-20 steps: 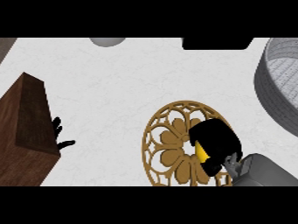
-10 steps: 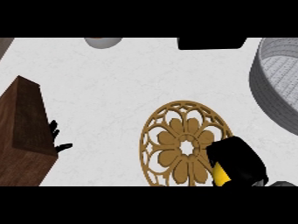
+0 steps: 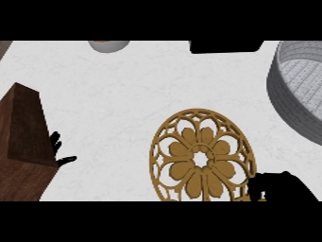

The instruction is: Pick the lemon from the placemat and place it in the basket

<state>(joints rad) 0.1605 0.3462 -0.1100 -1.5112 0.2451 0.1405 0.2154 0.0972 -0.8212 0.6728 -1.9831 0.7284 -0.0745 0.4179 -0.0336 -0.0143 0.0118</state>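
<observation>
A pale, faintly marbled counter (image 3: pixel 122 94) fills the view. At the far left stands a dark brown wooden block (image 3: pixel 13 146), and just beside its right edge the black left hand (image 3: pixel 57 150) peeks out, fingers relaxed and pointing up. Along the top edge sit a small grey bowl-like object (image 3: pixel 108 45) and a black, partly cropped shape (image 3: pixel 226 46). In the middle lies the round golden placemat with a cut-out flower pattern (image 3: pixel 201 158). At its lower right, the black right hand (image 3: pixel 282 188) is bunched; I cannot tell whether it holds the lemon, which is hidden. Far right, the grey woven basket (image 3: pixel 302 111). No writing shows.
</observation>
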